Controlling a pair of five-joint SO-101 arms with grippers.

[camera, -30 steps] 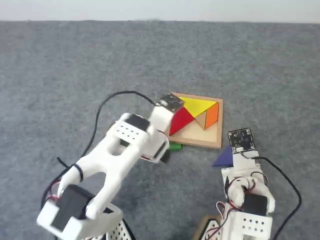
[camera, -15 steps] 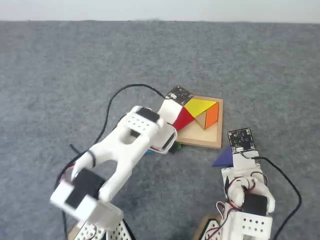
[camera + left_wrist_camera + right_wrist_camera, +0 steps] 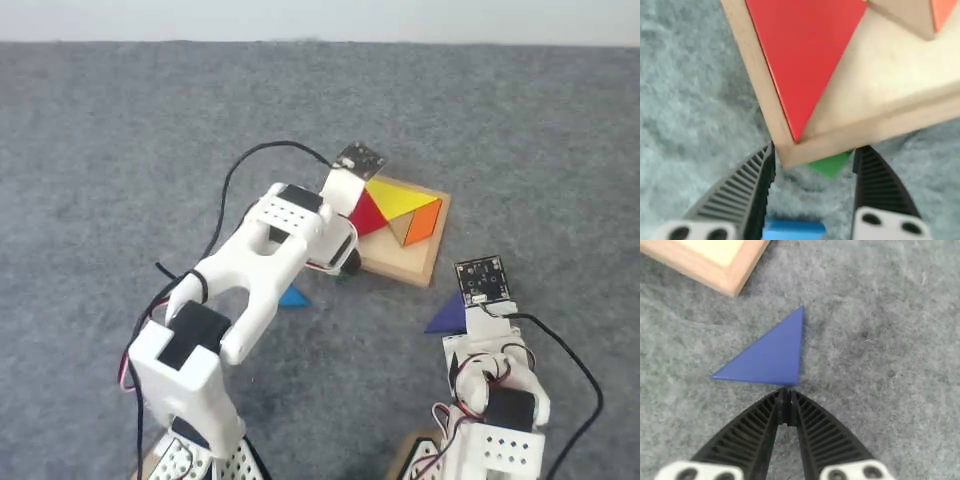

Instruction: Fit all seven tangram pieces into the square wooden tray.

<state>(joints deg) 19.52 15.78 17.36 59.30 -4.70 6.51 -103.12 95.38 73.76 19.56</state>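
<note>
The square wooden tray holds a red triangle, a yellow triangle and an orange piece. My left gripper is open, its fingers straddling the tray's near corner. A green piece pokes out from under that corner, and a light blue piece lies just behind the fingers, on the carpet. My right gripper is shut and empty, its tips right at the edge of a dark blue triangle, which lies off the tray's near right corner.
Grey carpet covers the whole table, with open room to the far left and right of the tray. The left arm's black cable loops above the carpet. A tray corner shows beyond the dark blue triangle.
My left arm has stretched farther out to the tray's near corner. The tray has shifted away and turned slightly. The light blue piece has come into view. The right arm has not moved.
</note>
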